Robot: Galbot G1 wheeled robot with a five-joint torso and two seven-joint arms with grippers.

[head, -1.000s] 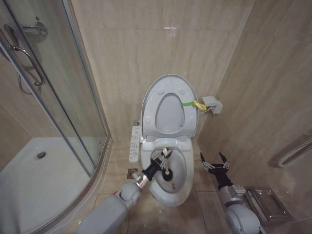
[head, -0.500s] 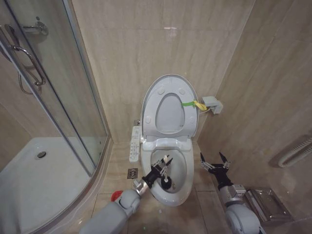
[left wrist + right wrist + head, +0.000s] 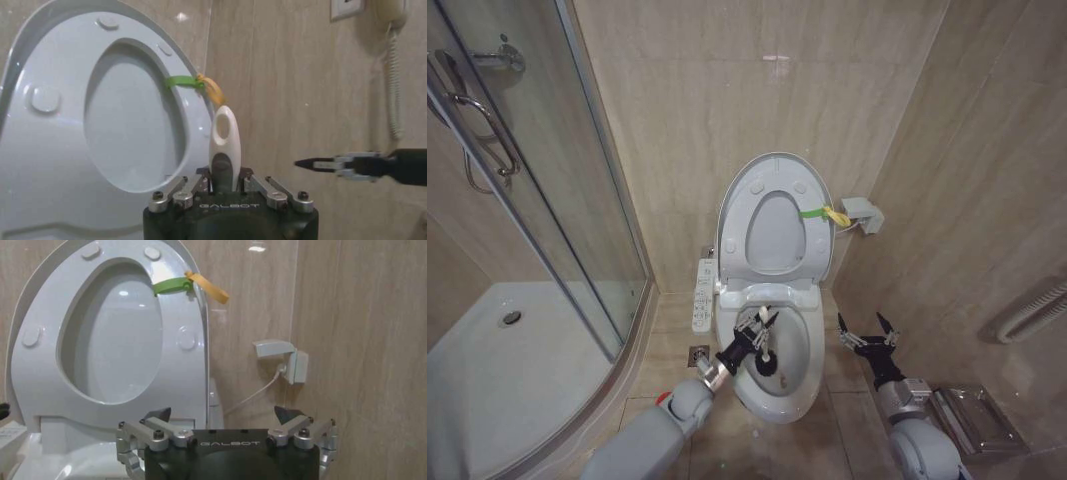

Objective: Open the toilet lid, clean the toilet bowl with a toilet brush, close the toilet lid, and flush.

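Observation:
The toilet lid (image 3: 737, 205) stands raised against the wall with the ring seat up in front of it, and a yellow-green strap (image 3: 820, 213) sits at its edge. Below it the white toilet bowl (image 3: 779, 410) is uncovered. My left gripper (image 3: 753, 340) reaches over the bowl, shut on the pale handle (image 3: 225, 142) of the toilet brush. The brush's black head (image 3: 767, 366) is down inside the bowl. My right gripper (image 3: 867, 336) hangs open just right of the bowl, holding nothing. The lid (image 3: 40, 365) and strap (image 3: 170, 285) rise beyond my right gripper (image 3: 223, 416).
A glass shower enclosure (image 3: 537, 200) with a white tray fills the left. A white button panel (image 3: 703, 295) runs along the bowl's left side, near a floor drain (image 3: 699, 354). A small wall box (image 3: 862, 213) sits right of the lid, and a metal fixture (image 3: 972, 420) is mounted on the wall at right.
The left gripper has moved the brush back and forth in the bowl: nearer the front rim half a second ago, now slightly back toward the middle. The right gripper has stayed still.

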